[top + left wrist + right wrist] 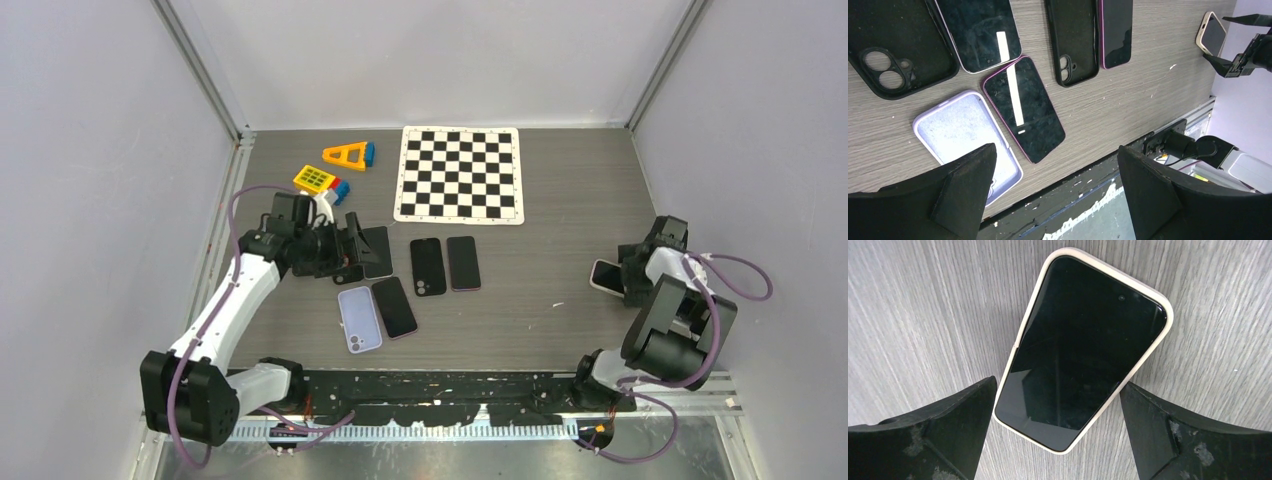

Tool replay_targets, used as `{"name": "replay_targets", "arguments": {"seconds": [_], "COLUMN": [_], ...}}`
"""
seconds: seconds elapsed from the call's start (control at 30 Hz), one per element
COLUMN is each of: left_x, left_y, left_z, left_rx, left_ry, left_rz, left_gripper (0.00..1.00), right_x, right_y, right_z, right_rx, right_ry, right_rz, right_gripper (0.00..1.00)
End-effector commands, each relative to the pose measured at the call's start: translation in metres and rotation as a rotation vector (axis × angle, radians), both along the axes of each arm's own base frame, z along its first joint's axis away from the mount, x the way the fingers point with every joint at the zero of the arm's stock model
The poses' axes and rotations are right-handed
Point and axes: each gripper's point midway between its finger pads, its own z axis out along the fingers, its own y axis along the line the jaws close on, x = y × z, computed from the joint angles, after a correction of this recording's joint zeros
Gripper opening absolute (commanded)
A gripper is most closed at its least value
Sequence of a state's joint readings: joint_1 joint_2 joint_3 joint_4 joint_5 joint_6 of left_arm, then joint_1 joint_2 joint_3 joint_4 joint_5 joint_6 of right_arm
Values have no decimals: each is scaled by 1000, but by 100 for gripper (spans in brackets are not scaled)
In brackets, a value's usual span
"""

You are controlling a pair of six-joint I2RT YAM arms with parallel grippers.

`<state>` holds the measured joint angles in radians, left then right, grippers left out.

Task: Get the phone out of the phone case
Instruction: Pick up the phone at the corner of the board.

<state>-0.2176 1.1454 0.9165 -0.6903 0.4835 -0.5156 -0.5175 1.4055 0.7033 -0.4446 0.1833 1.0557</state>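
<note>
Right pincer (1058,385) spread over the phone (1083,340) in its case (1168,315), mid-frame; I fear a flat pinch could skid both across the tabletop (898,290).

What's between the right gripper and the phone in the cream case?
Nothing. In the right wrist view, the open right gripper hangs over the phone, with only bare table around.

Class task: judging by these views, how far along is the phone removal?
Done: a lilac case lies empty beside a phone that looks bare. In hand: the open right gripper straddles the cream-cased phone, not gripping. Left: pulling that phone out of its case.
</note>
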Motion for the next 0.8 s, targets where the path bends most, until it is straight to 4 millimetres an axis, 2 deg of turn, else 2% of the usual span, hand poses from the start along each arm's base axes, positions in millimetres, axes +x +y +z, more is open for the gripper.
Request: {"name": "replay_targets", "arguments": {"seconds": [0.0,0.27,0.5,0.63,0.67,0.77], "left_x": [6,6,7,8,9,9], "left_y": [-2,-5,1,3,3,3], "left_z": [17,16,19,21,21,20], "left_rx": [-47,-76,-63,-60,-61,-68], "left_ry": [-74,-58,-84,-92,-91,-87], "left_rz": [-5,-9,17,23,23,22], "left_gripper": [93,93,93,93,93,93], "right_x": [-39,-15,-16,-9,-4,8], "right_y": [19,8,2,0,0,5], "right_z": [-36,-41,-44,-45,-45,-43], "right_rx": [92,149,183,189,190,186], "right_ry": [219,296,418,422,406,372], "right_rz": [20,27,34,65,93,191], "right_gripper": [100,100,98,86,79,70]}}
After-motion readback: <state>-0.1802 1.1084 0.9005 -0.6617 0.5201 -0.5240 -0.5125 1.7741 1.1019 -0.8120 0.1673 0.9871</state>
